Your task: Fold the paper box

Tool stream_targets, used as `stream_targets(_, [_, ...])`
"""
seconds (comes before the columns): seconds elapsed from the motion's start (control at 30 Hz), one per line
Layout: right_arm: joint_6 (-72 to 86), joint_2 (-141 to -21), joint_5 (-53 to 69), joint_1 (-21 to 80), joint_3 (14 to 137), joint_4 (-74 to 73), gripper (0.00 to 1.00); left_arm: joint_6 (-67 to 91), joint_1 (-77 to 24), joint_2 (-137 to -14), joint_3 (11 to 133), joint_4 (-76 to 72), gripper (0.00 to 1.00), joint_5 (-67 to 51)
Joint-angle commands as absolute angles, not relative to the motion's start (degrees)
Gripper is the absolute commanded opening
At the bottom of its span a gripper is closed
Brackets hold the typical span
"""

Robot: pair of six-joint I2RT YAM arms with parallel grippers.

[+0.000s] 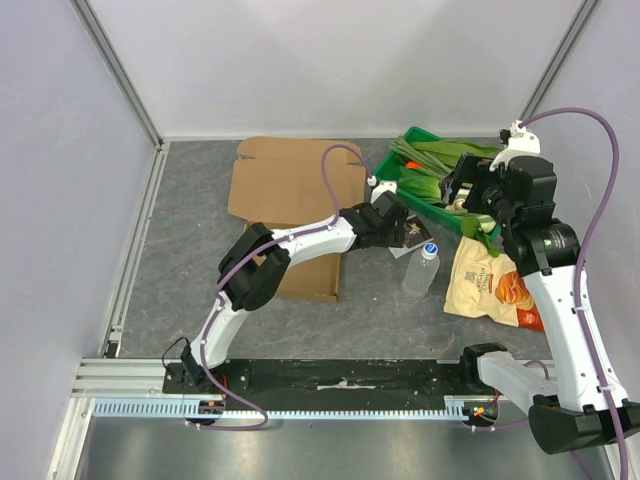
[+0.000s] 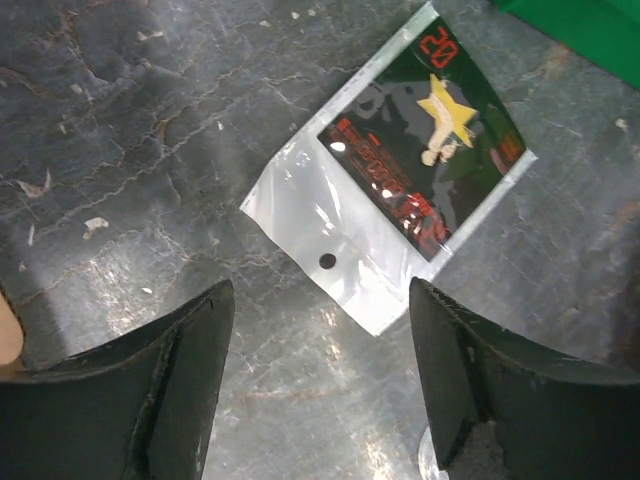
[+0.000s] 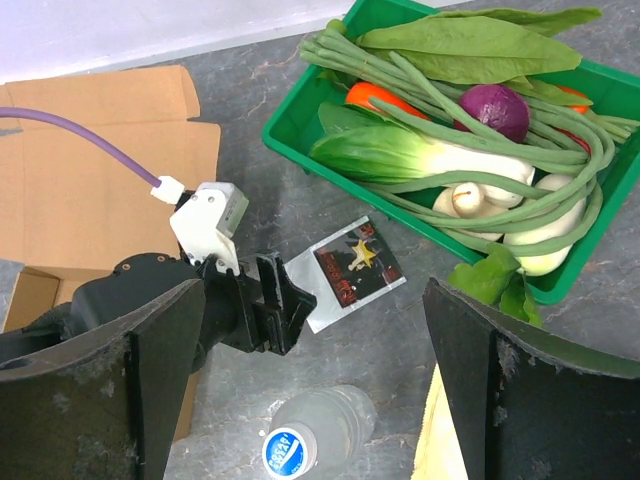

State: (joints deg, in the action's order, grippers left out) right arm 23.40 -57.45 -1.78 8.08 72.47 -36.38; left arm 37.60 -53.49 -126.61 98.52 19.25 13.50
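Landmark: green tray [image 3: 285, 120] of vegetables, far on the right arm's side of the bench [image 1: 190, 280]

- Paper box [image 1: 290, 195]: lies on the bench toward the left arm's side of the tray, apart from it, with a strip of bare bench between. Brown, unprinted, flaps at the far edge spread flat. The left arm crosses its near part, so I cannot read the fold state there
- Left gripper [image 1: 400, 228]: low over the bench just beside the tray's near rim, fingers spread, nothing pinched
- Right gripper [image 1: 462, 192]: held high over the tray's near edge, fingers spread wide, holding nothing

What each view gives me:
- Overhead: the only view showing the whole box outline and both arms. It also shows the tan-and-orange snack bag [image 1: 490, 285] on the near side of the tray and a water bottle [image 1: 421, 270] beside the bag
- Left wrist: a clear sachet [image 2: 400, 170] with a black card, yellow star and punched hole lies flat on the bench, its near corner showing in the gap between the fingers [image 2: 190, 360]. A green sliver of the tray is at the top corner. Only a small tan edge of the box visible, at the frame's left
- Right wrist: looks down on the left gripper with the sachet between it and the tray. The tray contents are legible only here: long beans [image 3: 560, 150], bok choy [image 3: 400, 155], purple onion [image 3: 497, 105]. Box flaps are at the frame's left
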Motion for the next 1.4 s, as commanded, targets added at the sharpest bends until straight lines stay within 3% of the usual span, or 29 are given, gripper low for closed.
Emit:
stream_targets(0.0, [22.41,-57.57,-0.97,8.09,71.64,-36.30,0.98,28.70,-54.58,-129.89,102.64,17.49,0.82,17.76])
stream_targets(0.1, [22.33,-57.48,-0.09,8.09,70.40,-35.86,0.98,20.08,-54.67,-131.57,105.19,17.23,0.92,16.35])
stream_targets(0.23, [21.97,-57.31,-0.09,8.09,69.35,-35.51,0.98,11.43,-53.88,-134.03,110.11,18.45,0.95,8.37])
stream_targets(0.57, [21.71,-56.95,1.76,8.09,69.08,-35.60,0.98,7.12,-50.80,-143.34,125.41,29.17,0.90,0.88])
stream_targets(0.9, [22.32,-56.95,2.90,8.09,68.64,-35.07,0.98,9.14,-50.71,-144.67,123.32,33.92,0.84,5.18])
stream_targets(0.93, [22.32,-56.87,3.07,8.09,68.56,-35.07,0.98,9.31,-50.80,-144.41,122.53,34.01,0.83,5.45])
stream_targets(1.13, [23.03,-56.08,3.25,8.09,67.68,-34.28,0.98,11.33,-51.33,-138.53,113.22,32.70,0.52,7.55])
stream_targets(1.37, [24.43,-56.25,5.18,8.09,66.45,-33.05,0.98,12.65,-51.85,-133.77,106.88,30.32,0.28,9.84])
